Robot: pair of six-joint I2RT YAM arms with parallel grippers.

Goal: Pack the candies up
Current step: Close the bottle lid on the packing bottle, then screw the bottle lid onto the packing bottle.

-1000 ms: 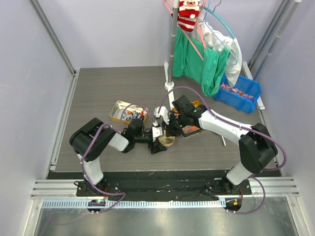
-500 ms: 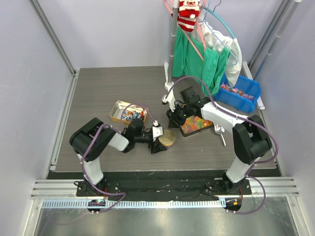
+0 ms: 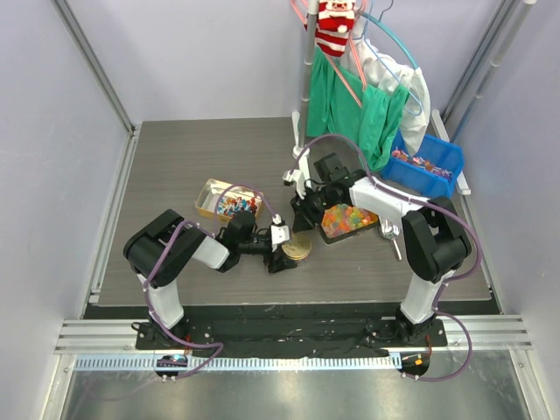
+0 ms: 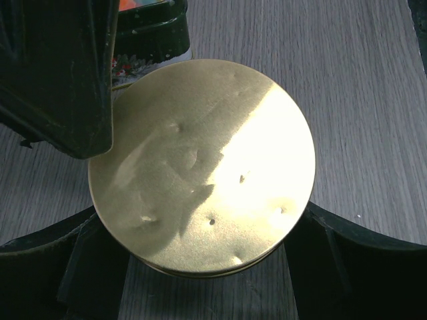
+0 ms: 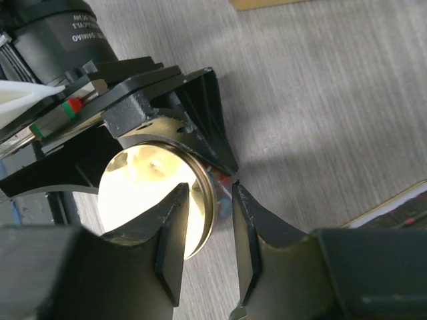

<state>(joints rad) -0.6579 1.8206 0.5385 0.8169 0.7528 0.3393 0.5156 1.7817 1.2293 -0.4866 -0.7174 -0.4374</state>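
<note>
both arms have fat black joints with white tubes between them. the left arm (image 3: 175, 249) and the right arm (image 3: 389, 206) each carry a thin purple cable (image 3: 332, 137) that loops along them. each stands on a black base (image 3: 162, 332). the right gripper (image 5: 207, 220) has two dark flat fingers (image 5: 170, 247). the left gripper (image 3: 290, 250) is black too, with white letters (image 5: 73, 30) and a small red and green mark (image 5: 72, 107).

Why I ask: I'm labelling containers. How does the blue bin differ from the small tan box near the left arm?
The blue bin is bright blue; the tan box is pale yellowish. The blue bin looks larger than the tan box. The blue bin sits far right beside the hanging green cloth; the tan box lies left of centre. Both are open-topped and hold wrapped candies.
</note>
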